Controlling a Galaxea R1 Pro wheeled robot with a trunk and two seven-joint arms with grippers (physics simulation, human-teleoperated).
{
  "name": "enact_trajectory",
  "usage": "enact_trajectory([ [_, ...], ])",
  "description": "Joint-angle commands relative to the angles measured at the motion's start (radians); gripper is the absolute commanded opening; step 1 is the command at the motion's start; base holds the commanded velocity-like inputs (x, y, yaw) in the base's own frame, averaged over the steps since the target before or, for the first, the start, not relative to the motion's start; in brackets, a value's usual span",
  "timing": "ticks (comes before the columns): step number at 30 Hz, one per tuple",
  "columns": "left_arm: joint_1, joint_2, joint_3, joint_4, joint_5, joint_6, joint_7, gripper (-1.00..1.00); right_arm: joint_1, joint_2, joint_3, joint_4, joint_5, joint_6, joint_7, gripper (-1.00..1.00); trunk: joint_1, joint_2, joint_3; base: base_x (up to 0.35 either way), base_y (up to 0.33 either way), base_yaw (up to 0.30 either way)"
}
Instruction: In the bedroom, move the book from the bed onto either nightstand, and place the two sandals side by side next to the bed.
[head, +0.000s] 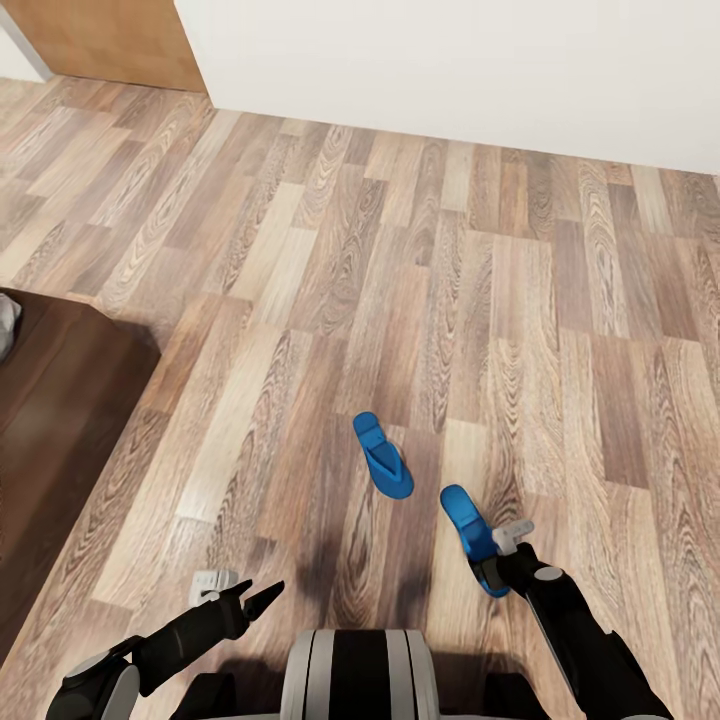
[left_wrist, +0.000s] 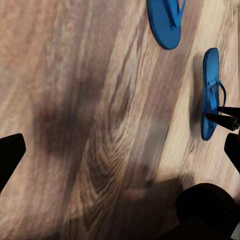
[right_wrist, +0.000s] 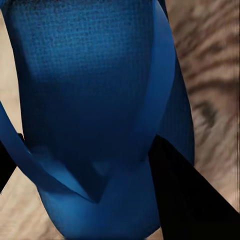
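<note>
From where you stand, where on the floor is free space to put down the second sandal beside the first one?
The planks are bare on both long sides of the free sandal, and widely between it and the white wall. It is tighter near the robot: the right gripper is at the other sandal, and the dark wooden furniture borders the left.

Wood-plank floor (head: 300, 250), white wall (head: 450, 60), perhaps door (head: 110, 40)

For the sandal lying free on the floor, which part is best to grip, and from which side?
Grip the free sandal across its narrow sole, coming from above. It lies flat, strap side up, so the two long edges are open to the fingers; the thin straps would probably slip.
</note>
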Motion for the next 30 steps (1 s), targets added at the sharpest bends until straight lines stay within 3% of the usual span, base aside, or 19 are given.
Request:
enact_trajectory([
  [1, 0.0, 0.0, 0.001, 0.0, 0.006, 0.008, -0.001, 1.0, 0.0, 0.0, -0.003, -0.002, 0.007, 0.005, 0.008, -1.0, -0.001, 0.0, 0.003, 0.0, 0.0, 0.0],
  [5, 0.0, 0.001, 0.002, 0.0, 0.005, 0.009, -0.001, 1.0, 0.0, -0.001, -0.018, -0.013, 0.007, 0.006, 0.013, -1.0, -0.002, 0.001, 0.019, 0.0, 0.0, 0.0],
  [6, 0.003, 0.011, 0.262, 0.033, 0.003, 0.01, -0.119, 1.0, 0.007, -0.072, -0.726, -0.154, -0.112, 0.022, 0.484, -1.0, -0.003, 0.001, 0.023, 0.0, 0.0, 0.0],
  [9, 0.004, 0.022, 0.315, 0.067, 0.0, 0.009, -0.176, 1.0, 0.009, -0.074, -0.802, -0.152, -0.113, 0.021, 0.518, -1.0, -0.004, 0.002, 0.034, 0.0, 0.0, 0.0],
  [14, 0.004, 0.036, 0.338, 0.084, -0.001, 0.008, -0.203, 1.0, 0.01, -0.075, -0.861, -0.146, -0.111, 0.021, 0.562, -1.0, -0.006, 0.003, 0.054, 0.0, 0.0, 0.0],
  [25, 0.004, 0.037, 0.34, 0.112, -0.002, 0.006, -0.205, 1.0, 0.015, -0.075, -0.868, -0.1, -0.108, 0.017, 0.568, -1.0, -0.011, 0.006, 0.096, 0.0, 0.0, 0.0],
  [27, 0.004, 0.037, 0.338, 0.133, -0.003, 0.006, -0.206, 1.0, 0.032, -0.075, -0.868, -0.016, -0.107, 0.007, 0.569, -1.0, -0.012, 0.006, 0.104, 0.0, 0.0, 0.0],
  [28, 0.004, 0.036, 0.335, 0.16, -0.003, -0.003, -0.206, 1.0, 0.046, -0.076, -0.867, 0.132, -0.102, -0.032, 0.57, -1.0, -0.013, 0.006, 0.108, 0.0, 0.0, 0.0],
  [30, 0.004, 0.036, 0.321, 0.184, -0.003, -0.024, -0.206, 1.0, 0.051, -0.078, -0.864, 0.231, -0.094, -0.074, 0.57, -1.0, -0.014, 0.007, 0.116, 0.0, 0.0, 0.0],
])
